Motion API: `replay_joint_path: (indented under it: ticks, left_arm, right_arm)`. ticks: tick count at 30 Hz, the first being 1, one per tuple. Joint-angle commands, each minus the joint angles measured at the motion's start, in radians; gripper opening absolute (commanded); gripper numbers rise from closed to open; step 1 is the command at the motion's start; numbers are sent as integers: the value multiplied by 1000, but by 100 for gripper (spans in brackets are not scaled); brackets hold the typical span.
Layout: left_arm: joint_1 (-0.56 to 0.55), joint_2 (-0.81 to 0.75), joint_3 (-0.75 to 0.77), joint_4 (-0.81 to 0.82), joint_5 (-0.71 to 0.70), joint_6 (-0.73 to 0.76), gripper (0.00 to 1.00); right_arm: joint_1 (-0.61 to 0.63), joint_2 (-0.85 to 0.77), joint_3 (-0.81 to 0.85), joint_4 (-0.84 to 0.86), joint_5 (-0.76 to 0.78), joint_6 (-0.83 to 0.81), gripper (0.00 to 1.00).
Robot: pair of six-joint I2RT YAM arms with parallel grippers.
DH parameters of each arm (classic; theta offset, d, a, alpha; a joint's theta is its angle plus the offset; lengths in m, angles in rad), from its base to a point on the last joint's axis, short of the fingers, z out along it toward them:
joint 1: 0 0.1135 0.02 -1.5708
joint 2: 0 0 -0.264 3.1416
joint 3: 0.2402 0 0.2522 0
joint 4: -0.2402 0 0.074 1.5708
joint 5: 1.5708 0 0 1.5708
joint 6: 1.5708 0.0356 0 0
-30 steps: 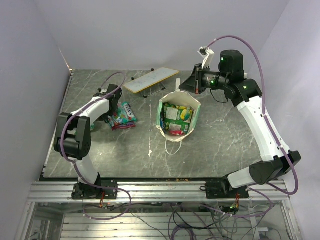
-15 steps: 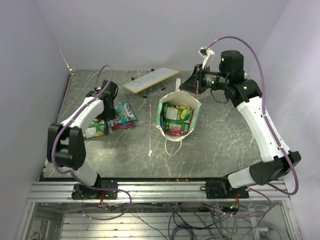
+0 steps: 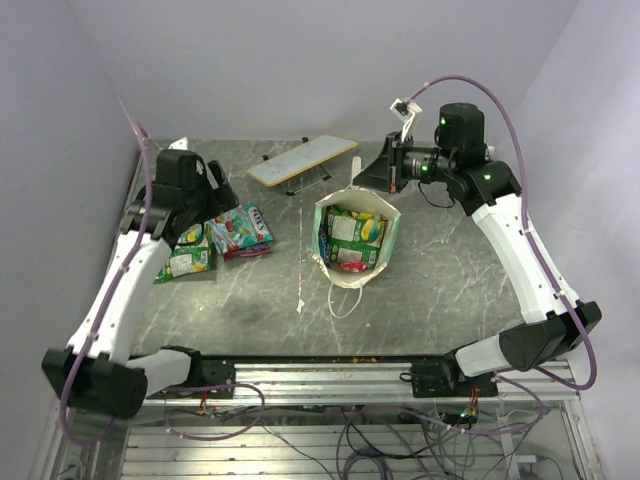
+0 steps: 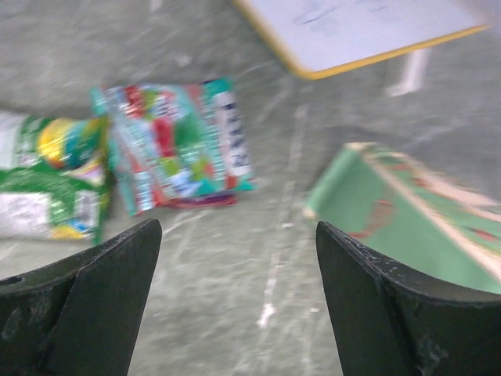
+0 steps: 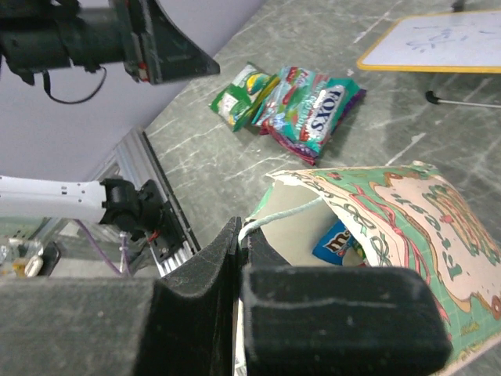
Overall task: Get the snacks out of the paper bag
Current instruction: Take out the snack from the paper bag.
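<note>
Grey marbled table (image 3: 260, 320): near strip bare. Centre: upright mint-green paper gift bag (image 3: 388, 243) holding foil snack packets (image 3: 350, 235). Left: green foil packet (image 3: 190, 258) touching teal-red foil packet (image 3: 243, 230). Left hand (image 4: 235, 235) hovers above, wide open, empty. Right hand (image 5: 241, 235) pinched on the bag's white cord handle (image 5: 278, 213) at its far rim.

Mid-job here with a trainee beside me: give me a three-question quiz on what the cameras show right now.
1. True or false: the left gripper is open and empty.
2. The snack packets already out lie: A) beside the paper bag, on the left gripper's side; B) on top of it; C) behind it, on its far side.
3. Short answer: is the bag empty?
Key: 1 true. 2 A. 3 No, the packets inside show from above.
</note>
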Motion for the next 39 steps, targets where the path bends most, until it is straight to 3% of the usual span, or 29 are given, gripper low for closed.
replay_joint_path:
  ticks: [1, 6, 11, 18, 24, 30, 33, 36, 39]
  left_arm:
    - [-52, -84, -29, 194, 213, -86, 90]
    - [-220, -135, -54, 235, 196, -46, 89]
    - [-470, -260, -163, 284, 64, -82, 88]
    - [-759, -368, -261, 310, -92, -155, 87]
    - [-1138, -381, -282, 287, -416, -181, 82]
    - [-1489, -168, -223, 289, -733, -95, 80]
    - [-1538, -37, -173, 317, -815, 19, 72]
    - [-1524, 16, -184, 405, -851, 157, 52]
    - [-1420, 18, -218, 475, -742, 214, 50]
  right_arm:
    - [62, -43, -56, 54, -113, -73, 0]
    - [154, -88, -185, 126, -118, -30, 0]
    - [248, -141, -294, 204, -80, 38, 0]
    - [280, -243, -383, 322, -85, 118, 0]
    - [280, -305, -426, 321, 111, 155, 0]
    - [280, -339, -475, 389, 155, 236, 0]
    - [281, -343, -465, 377, 163, 232, 0]
    - [281, -341, -436, 349, 162, 221, 0]
    - [281, -342, -419, 326, 163, 210, 0]
